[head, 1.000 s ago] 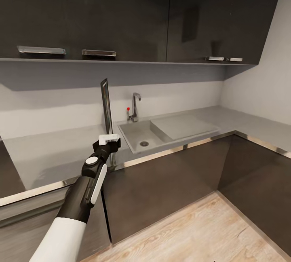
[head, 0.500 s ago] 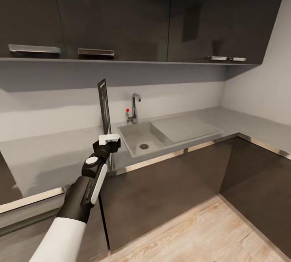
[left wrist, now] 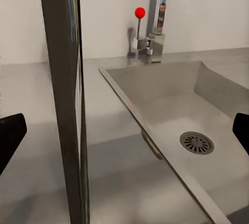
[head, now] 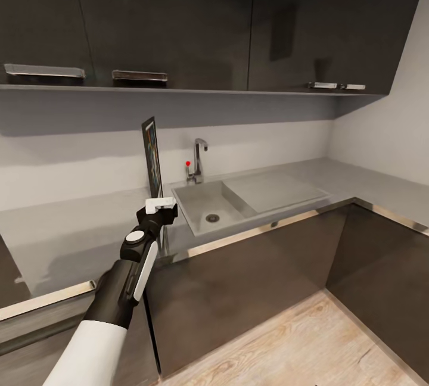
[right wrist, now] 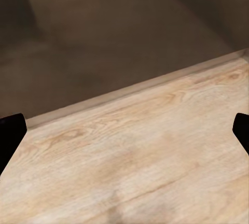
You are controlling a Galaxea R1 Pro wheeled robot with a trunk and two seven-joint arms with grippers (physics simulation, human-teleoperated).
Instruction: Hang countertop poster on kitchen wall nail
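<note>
The left fingers (head: 161, 205) in the head view sit just left of the sink (head: 210, 201), raised over the front of the countertop (head: 77, 225), and the poster (head: 152, 156) stands upright and edge-on right above them; whether the fingers clamp its lower edge I cannot tell from here. The poster is just beside the sink's left rim, with the tap (head: 198, 159) and its red-knobbed lever (head: 188, 164) behind the sink against the pale wall. Dark upper cabinets (head: 179, 22) hang above the sink, dark lower cabinets (head: 238, 290) run below it, and a light wooden floor (head: 310, 344) lies beneath

In the left wrist view the poster (left wrist: 67, 99) rises as a dark edge-on bar just beside the sink (left wrist: 176, 115), between two black fingertips (left wrist: 10, 136) that stand far apart at the picture's sides, not touching it here. The drain (left wrist: 196, 142) lies in the sink bottom, the tap (left wrist: 157, 11) and red knob (left wrist: 139, 12) behind it

In the right wrist view the right fingertips (right wrist: 10, 136) are spread wide, holding nothing, over the wooden floor (right wrist: 145, 162) next to a dark cabinet front (right wrist: 104, 32)
</note>
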